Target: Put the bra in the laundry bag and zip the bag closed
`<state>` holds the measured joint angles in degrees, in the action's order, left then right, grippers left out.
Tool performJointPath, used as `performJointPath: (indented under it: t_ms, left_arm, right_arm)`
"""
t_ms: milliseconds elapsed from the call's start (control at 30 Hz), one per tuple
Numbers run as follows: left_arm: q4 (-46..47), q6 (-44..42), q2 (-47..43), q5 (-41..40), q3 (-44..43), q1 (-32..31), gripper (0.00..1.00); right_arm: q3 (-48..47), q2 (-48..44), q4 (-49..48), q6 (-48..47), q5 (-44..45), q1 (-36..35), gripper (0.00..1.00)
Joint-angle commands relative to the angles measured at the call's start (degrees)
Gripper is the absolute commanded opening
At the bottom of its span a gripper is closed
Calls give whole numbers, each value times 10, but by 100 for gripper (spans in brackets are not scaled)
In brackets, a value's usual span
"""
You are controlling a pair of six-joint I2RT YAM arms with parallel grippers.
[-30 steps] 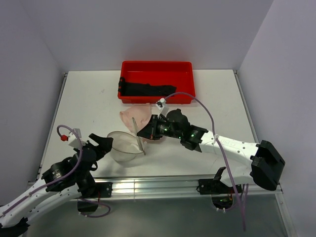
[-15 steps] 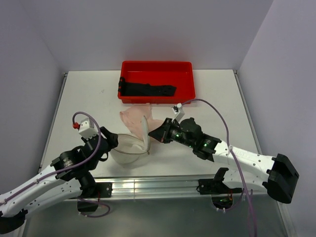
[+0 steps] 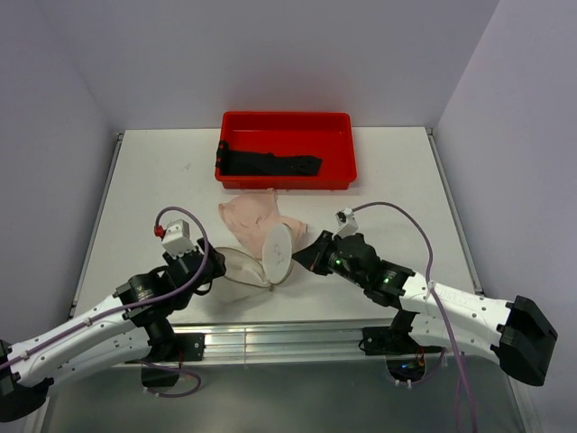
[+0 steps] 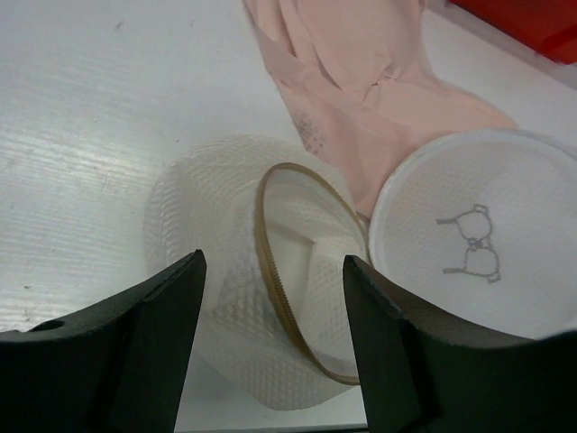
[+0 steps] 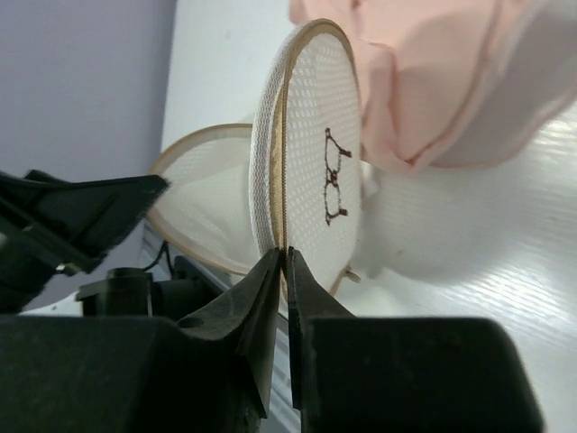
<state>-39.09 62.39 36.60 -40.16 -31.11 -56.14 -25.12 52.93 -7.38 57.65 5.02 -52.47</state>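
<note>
The pale pink bra point(image 3: 255, 215) lies flat on the table behind the laundry bag point(image 3: 236, 266); it also shows in the left wrist view point(image 4: 361, 81) and the right wrist view point(image 5: 433, 81). The white mesh bag point(image 4: 203, 216) lies on its side with its tan zip rim open. Its round lid point(image 3: 278, 254), with the bra drawing, stands upright. My right gripper point(image 5: 285, 257) is shut on the lid's rim point(image 5: 279, 135); in the top view it point(image 3: 304, 256) is just right of the lid. My left gripper point(image 4: 275, 263) is open, its jaws either side of the bag's near wall, at the bag's left point(image 3: 212, 267).
A red tray point(image 3: 287, 118) stands at the back of the table with a black garment point(image 3: 270, 165) in it, just behind the bra. A metal rail point(image 3: 270, 343) runs along the near table edge. White walls enclose the table.
My right gripper has drawn back toward the near right with the lid, which now stands upright facing right. My left arm has moved in to the bag's left side.
</note>
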Motion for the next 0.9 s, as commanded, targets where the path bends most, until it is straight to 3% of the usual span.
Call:
performJointPath:
  t_ms: [0, 167, 200, 300, 400, 433, 567, 733, 867]
  left_arm:
    - [59, -24, -5, 21, 7, 4, 68]
    - [70, -38, -5, 39, 18, 16, 52]
    - [70, -39, -6, 43, 18, 18, 50]
    - [71, -43, -7, 45, 20, 22, 41]
    - [60, -37, -7, 40, 17, 24, 49]
    - [49, -37, -6, 33, 13, 24, 58]
    - [38, -34, -4, 18, 4, 24, 72]
    - [45, -36, 18, 11, -6, 24, 73]
    - [42, -28, 20, 6, 1, 24, 69]
  right_arm:
    - [13, -18, 34, 10, 39, 2, 15]
    - [8, -24, 110, -8, 67, 3, 31]
    - [3, -28, 126, -16, 79, 3, 43]
    - [-35, -42, 191, -67, 133, 10, 58]
    - [-90, -52, 210, -148, 161, 28, 69]
    - [-122, -48, 212, -168, 159, 35, 69]
    - [-214, 7, 214, -274, 99, 68, 69]
    - [-351, 179, 232, -343, 4, 76, 70]
    - [-431, 320, 228, -384, -46, 76, 84]
